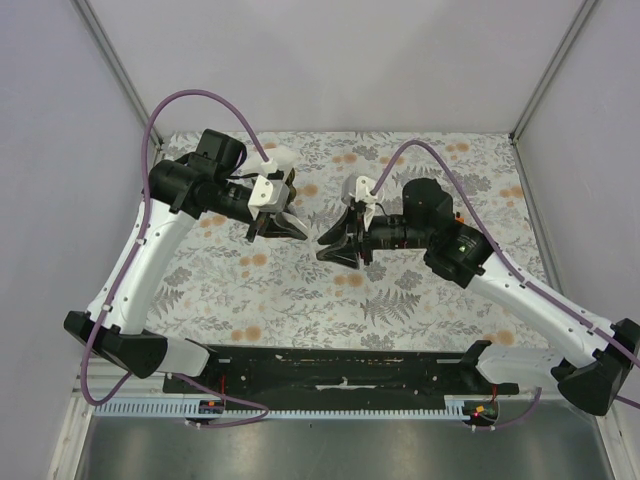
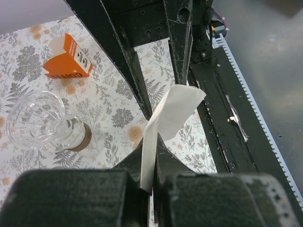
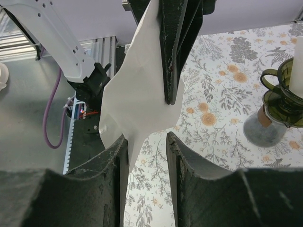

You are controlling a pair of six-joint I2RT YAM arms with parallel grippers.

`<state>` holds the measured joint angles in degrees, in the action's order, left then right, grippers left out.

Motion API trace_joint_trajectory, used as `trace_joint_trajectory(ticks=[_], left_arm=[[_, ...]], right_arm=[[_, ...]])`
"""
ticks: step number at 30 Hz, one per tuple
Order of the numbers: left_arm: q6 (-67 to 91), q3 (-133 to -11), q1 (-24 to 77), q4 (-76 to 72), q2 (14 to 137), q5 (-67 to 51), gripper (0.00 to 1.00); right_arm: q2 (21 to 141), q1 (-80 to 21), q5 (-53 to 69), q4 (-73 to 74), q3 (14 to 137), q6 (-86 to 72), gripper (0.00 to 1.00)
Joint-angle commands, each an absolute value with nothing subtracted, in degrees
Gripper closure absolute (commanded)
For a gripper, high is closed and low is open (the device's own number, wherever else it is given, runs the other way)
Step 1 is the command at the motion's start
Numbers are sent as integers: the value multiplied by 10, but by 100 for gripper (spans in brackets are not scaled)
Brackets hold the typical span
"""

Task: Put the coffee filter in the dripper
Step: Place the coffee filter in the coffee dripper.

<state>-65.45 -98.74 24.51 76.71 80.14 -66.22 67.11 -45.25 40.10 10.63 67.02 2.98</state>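
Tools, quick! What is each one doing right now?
Left tool: closed, pinching the paper filter.
Right tool: open, not gripping the filter.

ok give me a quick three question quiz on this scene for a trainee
1. True or false: the left gripper is clamped on the coffee filter.
2. The box in the left wrist view is: A orange, B blue, C green.
3. Fill in: the right gripper has its jaws ____.
Key: 1 true; 2 A; 3 open.
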Motion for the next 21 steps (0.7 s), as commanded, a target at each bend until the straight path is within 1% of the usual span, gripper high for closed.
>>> trace_joint_trajectory(ticks=[1,4,8,12,13,17,20,21], left_arm=[[-624,-1008,247,835,807,-664,98],[-600,-1006,247,817,806,-654,98],[-567,-1003,247,795,808,-639,98],[-540,-1000,247,776,806,-625,98],[-534,-999,248,772,806,-621,98],[-518,-995,247,759,805,-611,98],[-508,-995,247,751,804,-607,98],[-503,-996,247,748,804,-603,98]], right_arm=[[645,-472,334,49,653,19,57],[637,-486,291,30,639,9,57],[640,-488,264,24,636,1,58],[646,-489,253,24,637,-24,62],[648,-490,254,23,636,-25,64],[647,-490,272,24,637,-25,90],[649,-490,292,28,640,-22,100],[649,-490,297,31,638,-18,100]])
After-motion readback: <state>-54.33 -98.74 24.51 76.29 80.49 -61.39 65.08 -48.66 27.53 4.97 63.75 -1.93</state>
